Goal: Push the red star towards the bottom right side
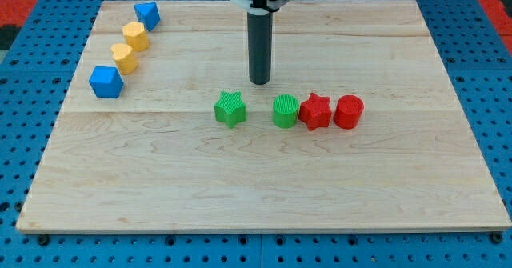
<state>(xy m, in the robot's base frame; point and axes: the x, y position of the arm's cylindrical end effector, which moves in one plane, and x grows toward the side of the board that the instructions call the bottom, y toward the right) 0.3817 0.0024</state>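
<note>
The red star (315, 111) lies on the wooden board (264, 188) right of centre. It touches a green cylinder (286, 111) on its left and a red cylinder (348, 112) on its right. My tip (260, 82) stands above and to the left of this row, a little above the gap between the green star (230, 109) and the green cylinder. It touches no block.
At the board's top left, a blue block (147, 14), a yellow block (135, 36), a yellow heart-like block (123, 58) and a blue cube (106, 82) run in a slanted line. Blue pegboard surrounds the board.
</note>
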